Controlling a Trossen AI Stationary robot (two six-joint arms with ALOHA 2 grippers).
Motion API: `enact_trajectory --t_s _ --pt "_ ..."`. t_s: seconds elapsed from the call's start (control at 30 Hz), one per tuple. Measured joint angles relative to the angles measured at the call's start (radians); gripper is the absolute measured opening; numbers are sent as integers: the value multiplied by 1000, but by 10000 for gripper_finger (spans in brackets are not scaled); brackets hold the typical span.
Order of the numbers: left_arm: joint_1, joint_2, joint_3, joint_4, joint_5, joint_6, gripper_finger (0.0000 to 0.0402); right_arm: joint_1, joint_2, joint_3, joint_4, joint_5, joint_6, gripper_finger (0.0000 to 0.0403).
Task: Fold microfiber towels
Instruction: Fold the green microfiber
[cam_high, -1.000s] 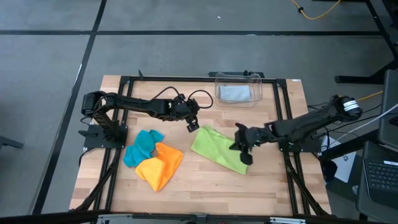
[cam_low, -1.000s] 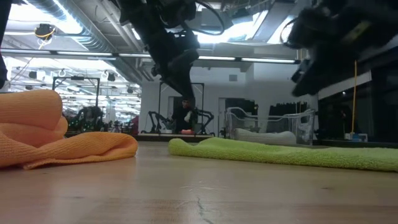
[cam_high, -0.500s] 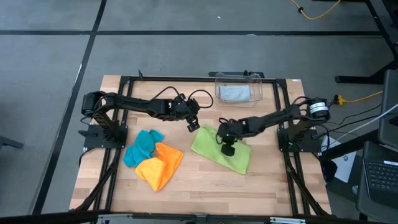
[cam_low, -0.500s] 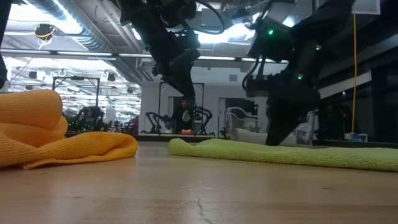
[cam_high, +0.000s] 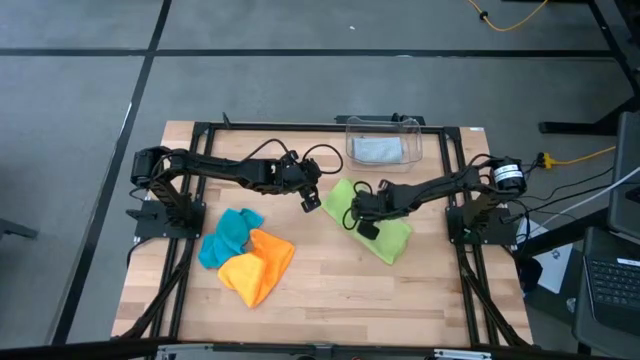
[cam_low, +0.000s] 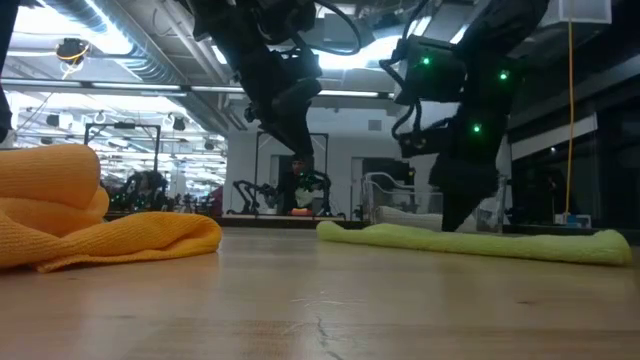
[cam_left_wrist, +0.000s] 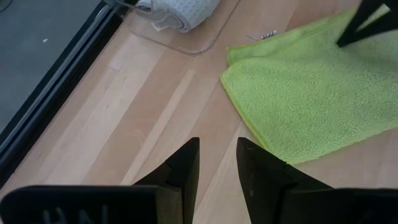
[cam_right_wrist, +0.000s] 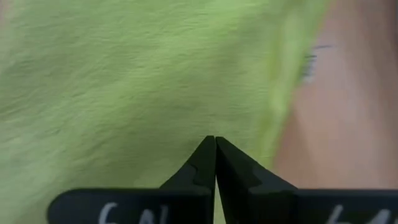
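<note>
The lime green towel (cam_high: 375, 215) lies flat on the table right of centre, a rounded fold at its right end (cam_low: 618, 247). My right gripper (cam_high: 362, 228) is shut, with its tips down on this towel. My left gripper (cam_high: 311, 200) hovers open above bare wood just left of the green towel (cam_left_wrist: 311, 87), nothing between its fingers. The teal towel (cam_high: 230, 232) and the orange towel (cam_high: 258, 265) lie crumpled together at the near left. A light grey towel (cam_high: 378, 150) lies rolled in the clear bin (cam_high: 412, 140). My right gripper touches the green towel's upper face (cam_right_wrist: 186, 106) near its middle with its shut fingertips (cam_low: 458, 222), coming steeply from above and from the table's right. Whether any cloth is pinched between the tips, I cannot tell. The towel lies on the table.
The clear plastic bin stands at the far edge, right of centre. Black frame rails (cam_high: 190, 250) run along the table's left and right sides. Bare wood (cam_high: 330, 300) lies along the near edge.
My right gripper has swung toward the table's far side and down onto the green towel, tipping steeply downward. The towel has shifted toward the far right: its left end has drawn in, and its right end now shows a rounded fold.
</note>
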Motion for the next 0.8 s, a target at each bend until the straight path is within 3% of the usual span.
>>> enact_trajectory --t_s 0.2,0.37,0.53,0.8 --pt "-2 1 0 15 3 -7 99 5 -15 0 -78 -10 -28 13" --pt "-21 11 -1 62 12 -3 99 4 -66 0 -312 28 72 13" --pt "-31 18 -1 87 13 0 99 16 -127 0 -484 -47 157 13" --pt "-30 18 0 90 12 0 99 87 -154 -15 -360 -218 22 13"
